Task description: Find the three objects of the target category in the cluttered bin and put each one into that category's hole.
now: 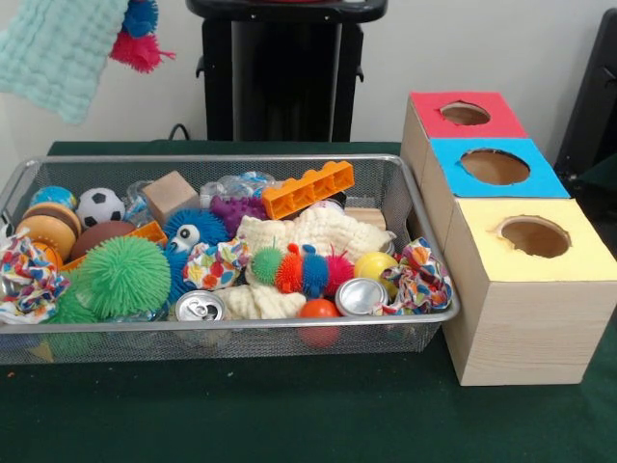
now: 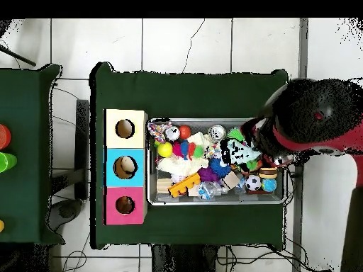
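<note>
The bin (image 1: 227,162) is packed edge to edge, so there's basically no bare mesh to reach down onto. In the front view, the tallest stuff is the orange toothed block (image 1: 308,189) at about 12 o'clock and the green spiky ball (image 1: 122,277) at 9. Cans (image 1: 200,307) and a red ball (image 1: 319,309) crowd the 6 o'clock rim. Boxes with holes (image 1: 511,231) sit tight against the 3 o'clock end, blocking that side. Seen from overhead, the arm (image 2: 315,117) hangs over one end of the bin, and something mint-coloured (image 2: 237,151) hangs from the gripper above the toys there, probably cloth. The green tabletop (image 1: 289,415) in front is wide open.
</note>
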Action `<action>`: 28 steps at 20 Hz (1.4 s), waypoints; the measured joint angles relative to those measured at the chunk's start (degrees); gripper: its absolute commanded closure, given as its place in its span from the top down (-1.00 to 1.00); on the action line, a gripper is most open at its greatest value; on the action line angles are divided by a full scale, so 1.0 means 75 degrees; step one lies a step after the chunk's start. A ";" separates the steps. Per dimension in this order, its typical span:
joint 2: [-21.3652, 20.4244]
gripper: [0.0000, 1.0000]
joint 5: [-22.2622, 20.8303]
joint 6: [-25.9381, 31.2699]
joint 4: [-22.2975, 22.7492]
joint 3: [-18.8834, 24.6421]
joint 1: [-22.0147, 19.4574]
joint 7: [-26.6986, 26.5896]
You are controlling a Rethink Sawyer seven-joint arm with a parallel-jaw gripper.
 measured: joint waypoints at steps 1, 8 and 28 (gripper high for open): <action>-0.0026 -1.00 -0.0002 -0.0037 0.0058 0.0001 -0.0028 0.0000; -0.0091 -1.00 0.0006 -0.0452 0.0478 0.0024 -0.0123 0.0000; 0.0110 -1.00 0.0025 -0.2297 0.1641 0.0455 -0.0448 0.0000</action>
